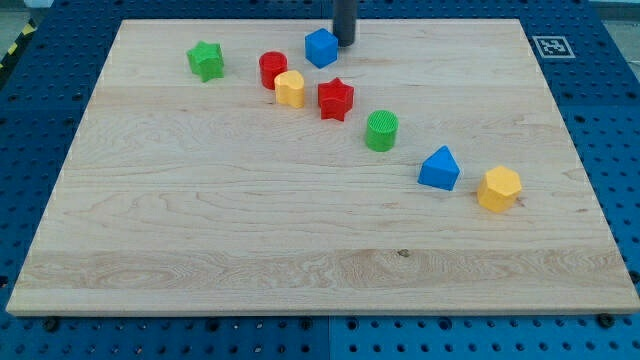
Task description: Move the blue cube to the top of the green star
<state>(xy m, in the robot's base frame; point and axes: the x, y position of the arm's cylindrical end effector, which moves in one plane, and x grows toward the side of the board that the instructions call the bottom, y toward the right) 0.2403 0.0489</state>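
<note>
The blue cube sits near the view's top, a little right of centre. The green star lies well to its left, near the top left of the board. My tip is just to the right of the blue cube, touching or almost touching its right side. The rod comes down from the view's top edge.
A red cylinder, a yellow block and a red star lie between and below the cube and the green star. A green cylinder, a blue triangular block and a yellow hexagonal block trail toward the lower right. The board's top edge is close.
</note>
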